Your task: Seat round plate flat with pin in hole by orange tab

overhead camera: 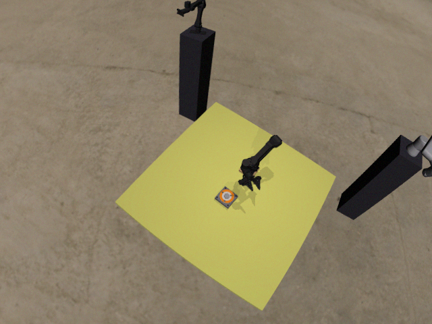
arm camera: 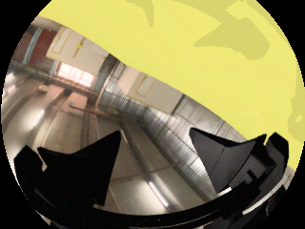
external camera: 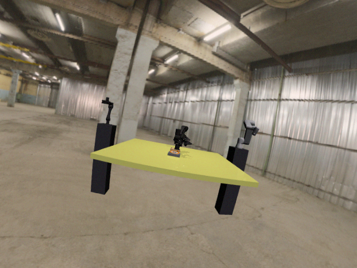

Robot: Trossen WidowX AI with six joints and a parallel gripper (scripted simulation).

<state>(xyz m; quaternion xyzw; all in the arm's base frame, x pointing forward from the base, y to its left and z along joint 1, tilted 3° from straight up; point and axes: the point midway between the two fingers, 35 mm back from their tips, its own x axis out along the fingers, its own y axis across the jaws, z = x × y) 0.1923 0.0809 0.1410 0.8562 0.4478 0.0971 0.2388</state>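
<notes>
The round plate [overhead camera: 221, 197] [external camera: 170, 152], orange with a pale inner ring, sits around the grey post [overhead camera: 227, 196] on the square grey base [overhead camera: 223, 203] [external camera: 173, 155]. Small dark marks show on its orange ring in the top view. The tab, its hole and the pin are too small to make out, and I cannot tell whether the plate is flat or tilted. My gripper [overhead camera: 255, 189] [external camera: 190, 142] [arm camera: 155, 133] is open and empty, above the table and to the right of the base in the top view, apart from the plate. The wrist view does not show plate or base.
The base stands on the yellow table [overhead camera: 181, 195] [external camera: 138, 158]. My arm [overhead camera: 263, 151] reaches over it from the upper right in the top view. Two dark pedestals [overhead camera: 193, 76] [overhead camera: 374, 177] beyond the table's edges carry other arms.
</notes>
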